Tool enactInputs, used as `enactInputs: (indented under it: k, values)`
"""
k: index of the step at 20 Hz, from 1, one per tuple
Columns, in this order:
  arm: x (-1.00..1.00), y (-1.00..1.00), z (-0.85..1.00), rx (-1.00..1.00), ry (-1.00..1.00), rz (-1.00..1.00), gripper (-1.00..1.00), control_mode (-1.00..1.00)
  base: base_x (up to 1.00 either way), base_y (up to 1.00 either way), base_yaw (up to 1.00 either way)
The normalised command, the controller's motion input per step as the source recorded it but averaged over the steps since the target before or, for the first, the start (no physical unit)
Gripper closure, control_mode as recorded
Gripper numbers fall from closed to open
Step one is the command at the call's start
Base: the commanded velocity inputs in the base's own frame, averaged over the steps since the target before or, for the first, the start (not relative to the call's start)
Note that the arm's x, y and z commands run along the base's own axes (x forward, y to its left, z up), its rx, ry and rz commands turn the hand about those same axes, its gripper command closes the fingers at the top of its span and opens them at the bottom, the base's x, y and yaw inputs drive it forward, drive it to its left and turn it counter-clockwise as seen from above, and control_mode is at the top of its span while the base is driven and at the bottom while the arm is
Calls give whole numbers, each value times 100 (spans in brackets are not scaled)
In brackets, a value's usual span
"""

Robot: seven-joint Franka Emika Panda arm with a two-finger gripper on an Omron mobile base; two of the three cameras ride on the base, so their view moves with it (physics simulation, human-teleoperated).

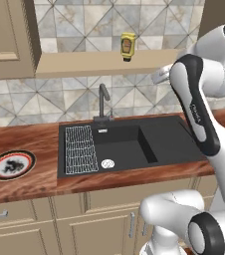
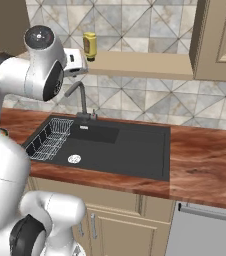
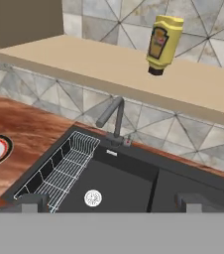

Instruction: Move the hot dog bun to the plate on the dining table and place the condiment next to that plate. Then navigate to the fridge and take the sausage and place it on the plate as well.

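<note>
Our gripper (image 3: 112,201) hangs high over the black sink (image 3: 134,183), its fingers wide apart and holding nothing, so we think it is ready to reach. Farther back, up on the shelf (image 3: 109,67), the yellow mustard bottle (image 3: 161,43) stands cap down, well apart from our fingers.

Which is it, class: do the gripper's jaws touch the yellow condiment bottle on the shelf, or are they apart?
Apart. In the hand view the gripper sits high over the sink, while the condiment bottle stands far off on the shelf.
</note>
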Motion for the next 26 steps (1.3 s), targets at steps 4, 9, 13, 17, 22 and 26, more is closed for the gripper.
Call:
enactInputs:
  k: [4, 9, 13, 17, 22, 26]
  values:
    - [52, 0, 37, 7, -10, 0, -100, -100, 0, 0, 0]
    - [52, 0, 33, 12, -1, 0, -100, -100, 0, 0, 0]
    - [49, 0, 28, 8, 0, 0, -100, -100, 0, 0, 0]
    - [68, 0, 19, 2, 0, 0, -100, -100, 0, 0, 0]
    - [70, -2, 3, 2, 0, 0, -100, -100, 0, 0, 0]
    - [51, -1, 0, 3, -1, 0, -100, -100, 0, 0, 0]
